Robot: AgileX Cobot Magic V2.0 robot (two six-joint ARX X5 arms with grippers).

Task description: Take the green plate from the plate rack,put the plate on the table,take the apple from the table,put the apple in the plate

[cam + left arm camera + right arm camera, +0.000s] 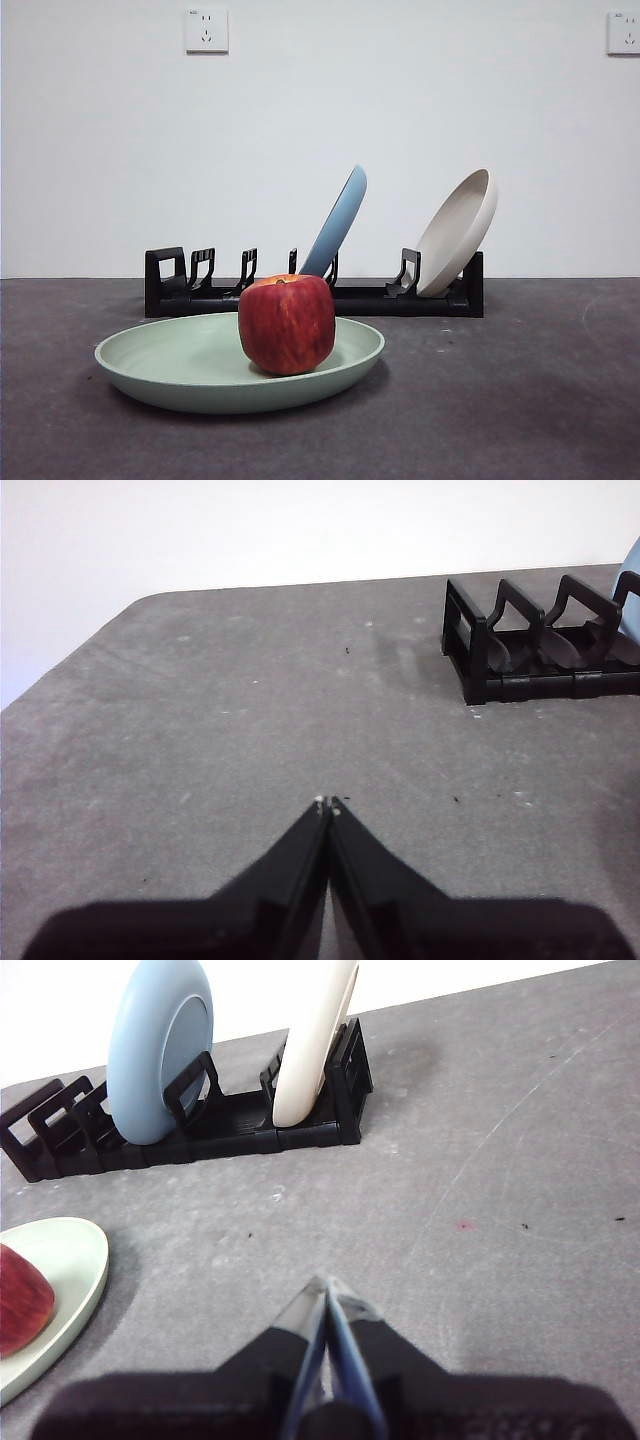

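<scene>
The left gripper [328,802] and right gripper [326,1286] are both waiting above the table [520,400] with jaws pressed together, gripping nothing. The apple [286,323] is sitting upright in the green plate [180,365], which is lying flat on the table. At the plate's twelve o'clock, the plate rack [370,298] is holding a light blue plate [338,220] and a cream plate [458,232], both leaning.

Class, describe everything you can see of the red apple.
The deep red, blocky apple has a yellowish-orange patch at its stem dimple and smooth, faintly streaked skin. It stands upright, whole, inside the wide, pale sage-green matte plate, slightly off centre, touching only the plate. No gripper is near it.
</scene>
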